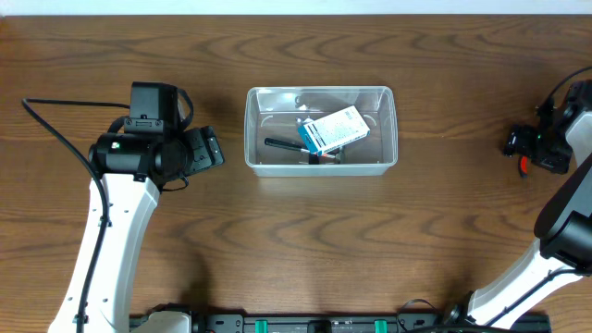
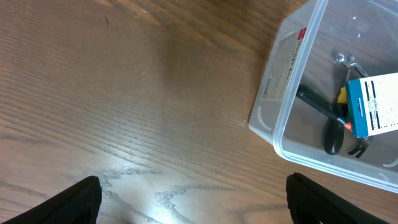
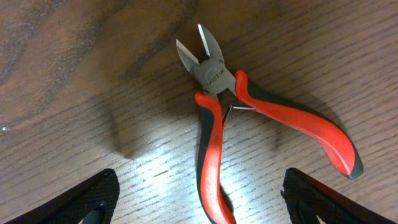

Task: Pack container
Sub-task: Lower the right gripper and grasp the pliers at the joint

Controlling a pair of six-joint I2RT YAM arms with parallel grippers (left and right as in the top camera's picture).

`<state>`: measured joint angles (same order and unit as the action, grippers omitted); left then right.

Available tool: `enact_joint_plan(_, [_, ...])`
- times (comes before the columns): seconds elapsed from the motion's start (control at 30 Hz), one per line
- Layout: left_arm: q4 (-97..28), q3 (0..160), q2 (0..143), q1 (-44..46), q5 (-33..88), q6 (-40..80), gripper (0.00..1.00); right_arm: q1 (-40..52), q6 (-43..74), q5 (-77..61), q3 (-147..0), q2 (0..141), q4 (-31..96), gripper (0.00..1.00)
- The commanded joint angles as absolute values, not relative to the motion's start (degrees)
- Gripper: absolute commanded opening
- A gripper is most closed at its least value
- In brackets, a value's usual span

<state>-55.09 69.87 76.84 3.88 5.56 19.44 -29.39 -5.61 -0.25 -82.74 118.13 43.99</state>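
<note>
The clear plastic container (image 1: 320, 165) sits at the table's middle back. It holds a blue and white box (image 1: 334, 129) and black-handled tools (image 1: 283, 144). It also shows in the left wrist view (image 2: 283, 102), at upper right. My left gripper (image 1: 205, 148) is open and empty, left of the container, over bare wood (image 2: 193, 202). Red-handled side cutters (image 3: 219, 118) lie on the table with jaws apart. My right gripper (image 3: 199, 199) is open just above them, one handle between its fingers, not touching. In the overhead view it is at the far right (image 1: 524, 151).
The table (image 1: 305, 240) is dark wood. A black cable (image 1: 55, 125) runs from the left arm across the left side. Arm bases stand at the front edge (image 1: 314, 324).
</note>
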Motion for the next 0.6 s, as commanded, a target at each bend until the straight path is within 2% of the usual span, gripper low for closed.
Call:
enact_joint_plan(0.0, [-55.20, 69.58, 77.17, 3.99, 4.86, 19.09, 0.87, -29.69, -6.02, -0.51, -82.72, 119.48, 43.88, 0.86])
enact_joint_plan(0.37, [-55.20, 69.58, 77.17, 3.99, 4.86, 19.09, 0.87, -29.61, -6.04, -0.47, -82.74, 122.93, 43.90, 0.86])
enact_joint_plan(0.43, [-55.20, 69.58, 77.17, 3.99, 4.86, 19.09, 0.87, -29.61, -6.04, -0.47, -82.74, 122.91, 43.68, 0.83])
enact_joint_plan(0.57, [-55.20, 69.58, 77.17, 3.99, 4.86, 19.09, 0.87, -29.58, -6.00, -0.49, -82.74, 122.91, 43.77, 0.63])
